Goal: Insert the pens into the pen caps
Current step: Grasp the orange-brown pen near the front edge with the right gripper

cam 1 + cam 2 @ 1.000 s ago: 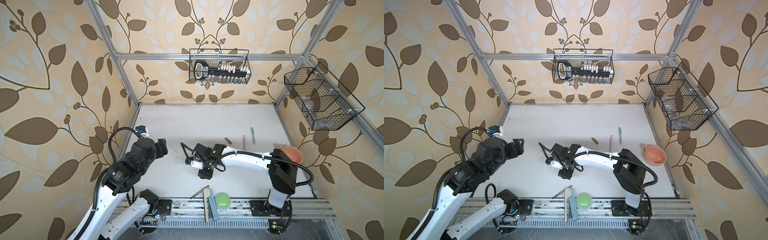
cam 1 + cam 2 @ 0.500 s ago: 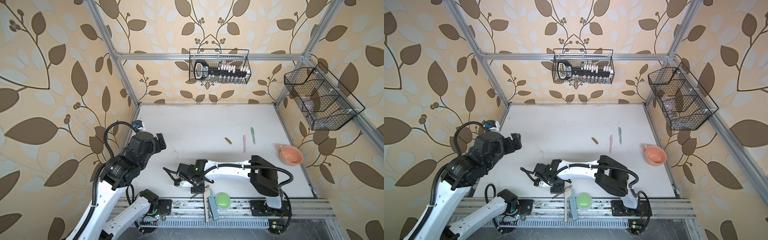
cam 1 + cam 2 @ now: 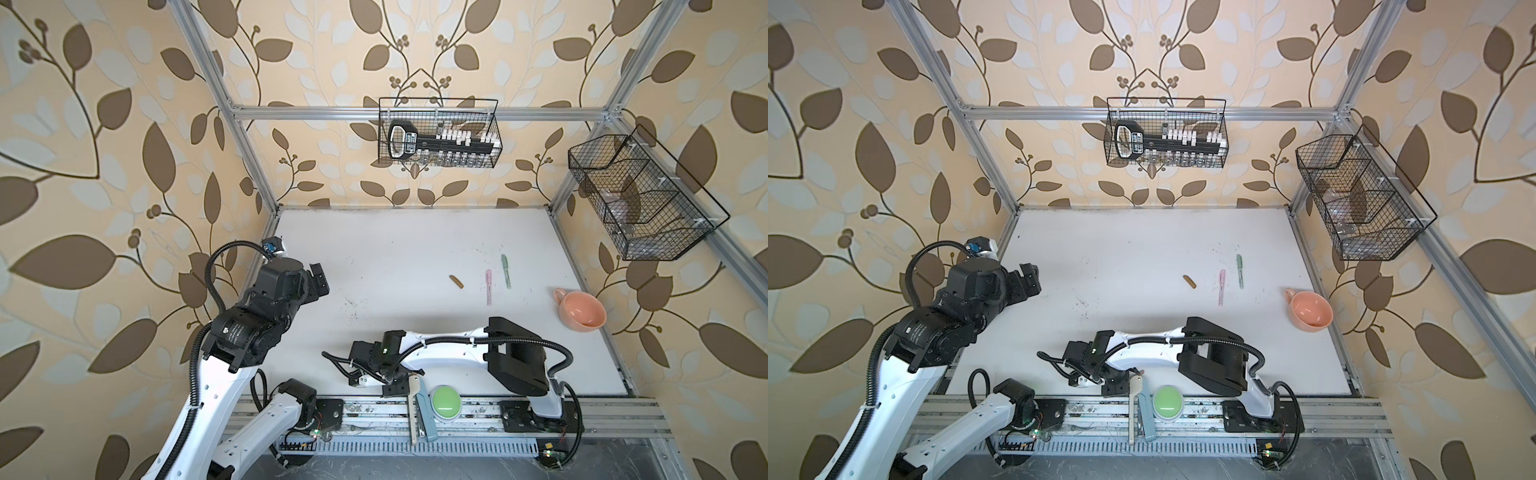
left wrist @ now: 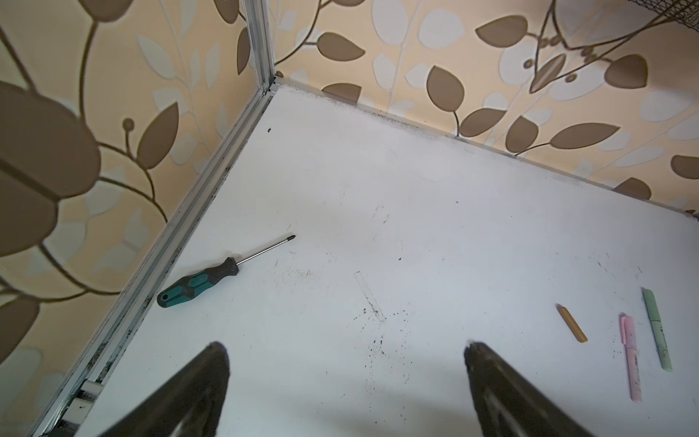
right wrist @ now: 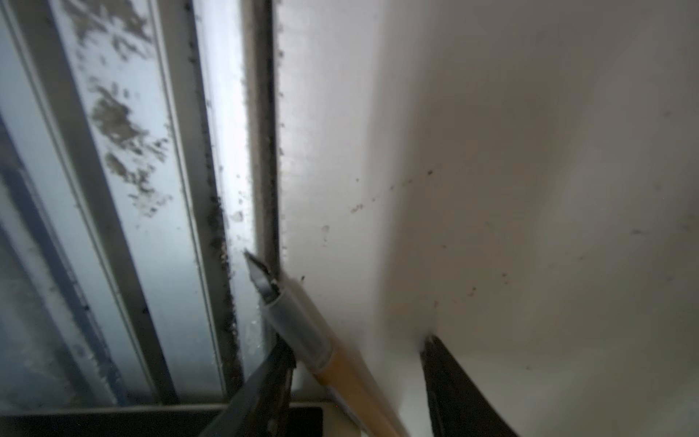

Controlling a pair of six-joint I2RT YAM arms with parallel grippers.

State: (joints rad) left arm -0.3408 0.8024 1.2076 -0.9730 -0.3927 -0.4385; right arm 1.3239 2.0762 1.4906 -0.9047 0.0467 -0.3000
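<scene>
Left gripper [image 4: 344,352] is spread wide and empty, over the left side of the table [image 4: 416,189]. Right gripper [image 5: 357,340] is down at the table's near edge, jaws part open. The uncapped brown pen [image 5: 302,325] lies against one finger, clear of the other. Brown cap [image 3: 456,281] sits mid-table, well apart, with pink pen [image 3: 488,286] and green pen [image 3: 505,271] just right of it.

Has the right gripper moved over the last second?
Yes. The right gripper has swung from mid-table toward the front rail, ending beside the green button.
</scene>
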